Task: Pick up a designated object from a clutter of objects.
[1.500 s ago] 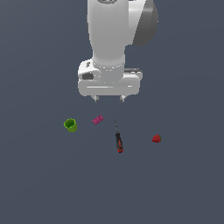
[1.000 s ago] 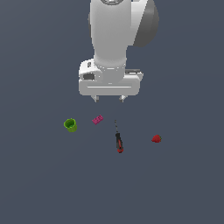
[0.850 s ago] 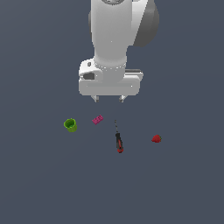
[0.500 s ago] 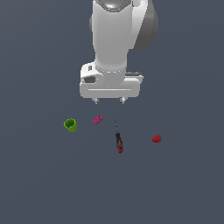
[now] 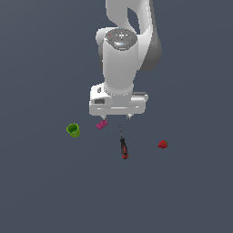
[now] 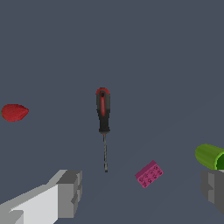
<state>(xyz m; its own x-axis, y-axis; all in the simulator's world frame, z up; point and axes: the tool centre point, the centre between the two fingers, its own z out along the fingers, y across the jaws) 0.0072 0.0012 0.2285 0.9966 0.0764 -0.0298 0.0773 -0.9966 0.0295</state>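
The white Panda arm hangs above a plain dark grey-blue floor, its gripper [image 5: 118, 116] held above the objects with the jaws spread wide and nothing between them; in the wrist view the two grey fingertips [image 6: 70, 194] stand far apart at opposite sides of the picture. The small screwdriver with a red and black handle and a thin dark metal shaft [image 5: 123, 146] lies flat on the floor just below the gripper in the exterior view, shaft tip pointing toward the gripper, handle away from it. The magenta flat studded brick [image 5: 102, 124] lies just beside the shaft tip, toward the exterior view's left, apart from it. The green cup [image 5: 73, 130] sits further to that side (in the wrist view it seems to lie on its side). The red strawberry [image 5: 163, 144] rests well apart on the exterior view's right. No brand, label or readable writing shows on any object, though a small dark mark on the hand's casing is too small to read
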